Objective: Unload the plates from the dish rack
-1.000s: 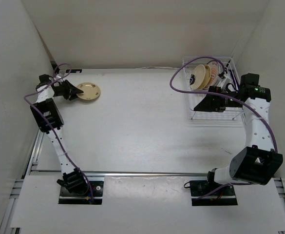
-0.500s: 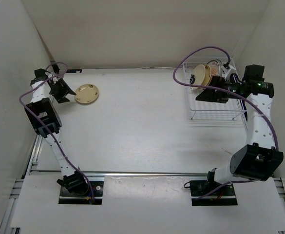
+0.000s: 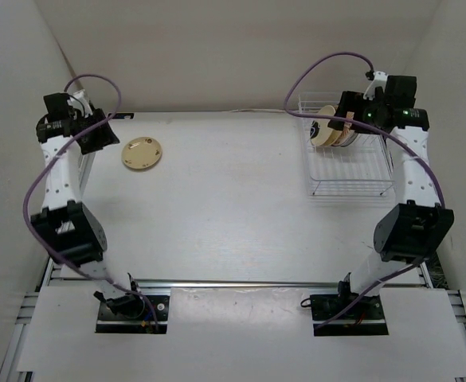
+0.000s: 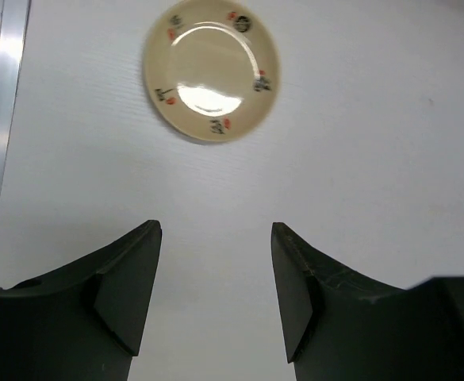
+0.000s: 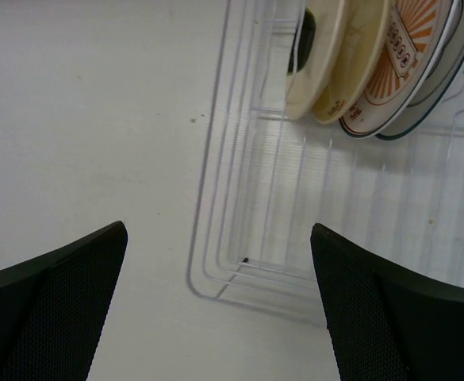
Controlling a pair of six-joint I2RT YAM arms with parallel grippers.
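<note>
Table, white and flat (image 3: 233,215), carrying every item below.

Left gripper (image 4: 216,230): black fingers spread, nothing between them, raised above the tabletop. Beyond it lies a small round cream plate with red and dark marks (image 4: 211,70), flat on the table at far left, out of the rack.

Right gripper (image 5: 217,228): jaws spread wide and empty, raised over the white wire-grid dish rack (image 5: 208,198) at far right.

Standing on edge and leaning together in the rack:
- two cream plates (image 5: 327,55)
- a larger white plate with an orange sunburst face (image 5: 402,63)
- a dark-edged rim behind, indistinct

Step judged in hand: the right arm's approach to another plate. The next move calls for lining the jaws across the outermost cream rim before closing.
</note>
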